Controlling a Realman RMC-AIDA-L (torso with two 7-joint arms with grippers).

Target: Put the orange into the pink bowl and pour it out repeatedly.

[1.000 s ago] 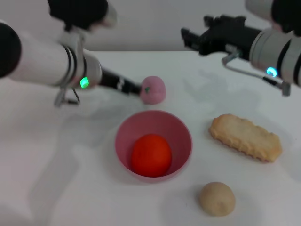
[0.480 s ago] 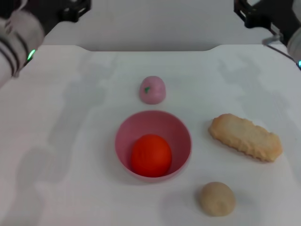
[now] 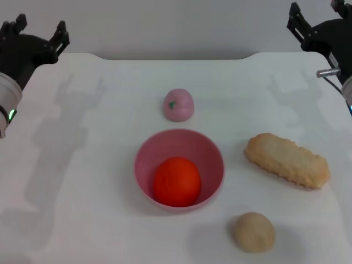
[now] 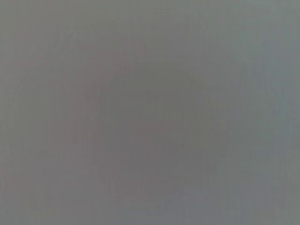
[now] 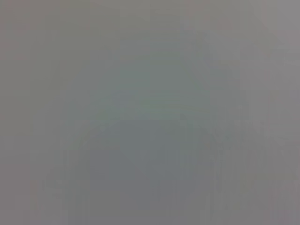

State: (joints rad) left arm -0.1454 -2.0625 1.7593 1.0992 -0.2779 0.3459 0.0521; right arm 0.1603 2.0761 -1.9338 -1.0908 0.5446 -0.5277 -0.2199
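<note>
The orange (image 3: 176,181) lies inside the pink bowl (image 3: 212,154), which stands upright in the middle of the white table. My left gripper (image 3: 39,28) is raised at the far left corner, well away from the bowl, open and empty. My right gripper (image 3: 314,14) is raised at the far right corner, also open and empty. Both wrist views show only a plain grey field with none of the objects in it.
A small pale pink fruit with a green spot (image 3: 179,105) lies just beyond the bowl. A long beige biscuit-like piece (image 3: 286,160) lies to the right of the bowl. A beige ball (image 3: 253,231) sits near the front right. The table's far edge (image 3: 176,56) runs behind them.
Both arms have pulled back from over the table to the far corners; the left one had reached near the pale pink fruit. The orange and the bowl have not moved.
</note>
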